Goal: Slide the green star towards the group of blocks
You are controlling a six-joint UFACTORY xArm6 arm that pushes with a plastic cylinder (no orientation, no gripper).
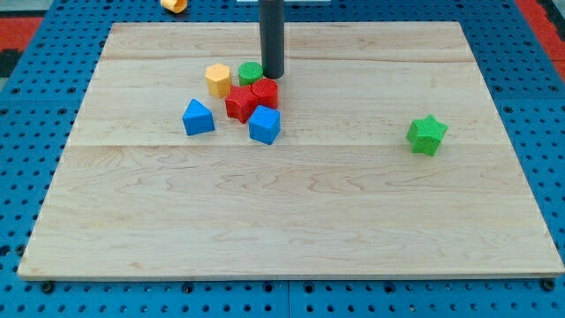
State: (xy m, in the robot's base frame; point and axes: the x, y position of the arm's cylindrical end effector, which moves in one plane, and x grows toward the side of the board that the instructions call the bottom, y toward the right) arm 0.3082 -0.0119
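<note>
Tip (273, 76) @ cluster; green star (427, 134) apart.

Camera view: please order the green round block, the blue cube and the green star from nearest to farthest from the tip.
Measured from my tip:
1. Green round block, just to its left.
2. Blue cube, below it.
3. Green star, far right, alone.

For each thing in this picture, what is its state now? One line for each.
Green star: alone at the view's right, far from the group.
My tip: at the group's top edge, beside the green round block.
Yellow block: at the group's top left.
Red round block: mid group, touching the red star.
Blue cube: at the group's bottom.
Blue block: slightly apart, left.
</note>
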